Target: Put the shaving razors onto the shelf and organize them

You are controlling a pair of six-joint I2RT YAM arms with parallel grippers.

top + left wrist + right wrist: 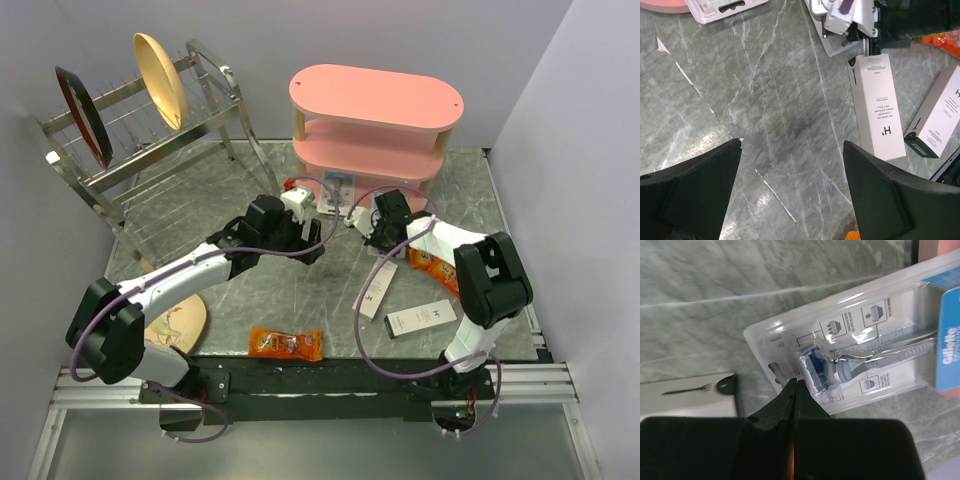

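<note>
Your right hand [796, 383] is clenched, seemingly against the near edge of the razor pack [865, 352] for pushing; your left hand [792, 150] hangs released.

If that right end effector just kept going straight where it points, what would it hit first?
The razor blister pack: the right end effector, shut, has its tips at the pack's near edge, seemingly touching it, though depth is hard to judge.
</note>
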